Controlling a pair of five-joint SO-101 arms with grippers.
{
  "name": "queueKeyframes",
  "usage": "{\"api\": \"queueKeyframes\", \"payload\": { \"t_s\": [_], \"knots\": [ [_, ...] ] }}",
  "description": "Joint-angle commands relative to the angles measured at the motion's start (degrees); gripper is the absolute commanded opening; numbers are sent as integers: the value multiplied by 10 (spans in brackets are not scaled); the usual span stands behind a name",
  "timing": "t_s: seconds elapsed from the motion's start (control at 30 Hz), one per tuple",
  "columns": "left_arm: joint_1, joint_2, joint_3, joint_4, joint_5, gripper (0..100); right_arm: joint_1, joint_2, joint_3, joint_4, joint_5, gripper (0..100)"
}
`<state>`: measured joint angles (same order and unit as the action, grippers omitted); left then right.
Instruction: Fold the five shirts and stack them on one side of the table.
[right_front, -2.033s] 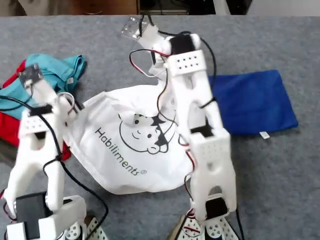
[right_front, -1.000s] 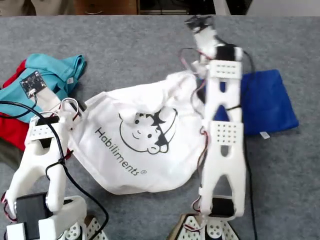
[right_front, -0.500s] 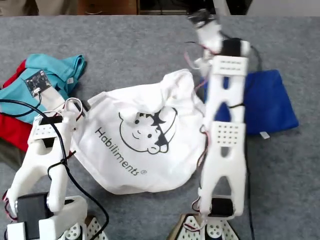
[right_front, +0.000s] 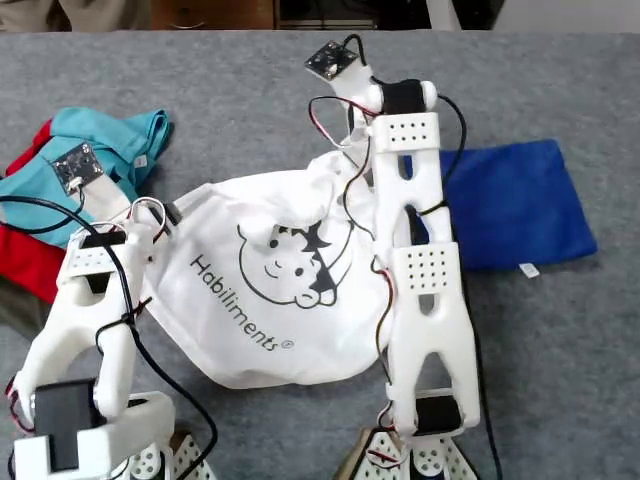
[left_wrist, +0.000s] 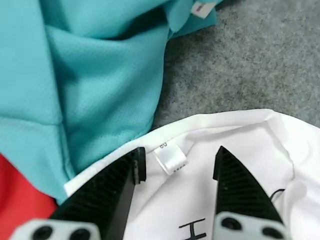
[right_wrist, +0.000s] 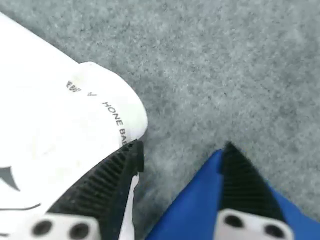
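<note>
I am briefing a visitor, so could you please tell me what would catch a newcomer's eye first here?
A big white shirt with a cartoon print lies crumpled in the middle. A folded blue shirt lies to its right; a teal shirt heaped over a red shirt lies to its left.

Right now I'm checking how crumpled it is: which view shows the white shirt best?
The high view: nearly the whole white shirt lies spread out, print up. The left wrist view shows its edge and a small tag beside the teal shirt; the right wrist view, one white edge by the blue shirt.
</note>
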<state>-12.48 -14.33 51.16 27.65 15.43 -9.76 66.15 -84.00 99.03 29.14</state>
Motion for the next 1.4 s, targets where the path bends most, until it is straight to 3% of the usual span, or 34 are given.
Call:
{"api": "queueKeyframes", "payload": {
  "t_s": [0.0,0.2,0.43,0.83,1.1,1.37],
  "knots": [
    [5,4,-30,-6,1,226,-22,-48,-45,35,3,208],
    [5,7,-30,-7,1,225,-43,-192,91,33,-22,299],
    [4,9,-31,-6,1,225,-71,-316,320,17,34,300],
    [4,7,-32,-6,4,225,-68,-177,366,-156,25,295],
    [4,11,-44,4,5,224,-11,-136,342,-161,25,16],
    [4,12,-58,25,5,224,47,-137,278,-112,25,4]
  ]
}}
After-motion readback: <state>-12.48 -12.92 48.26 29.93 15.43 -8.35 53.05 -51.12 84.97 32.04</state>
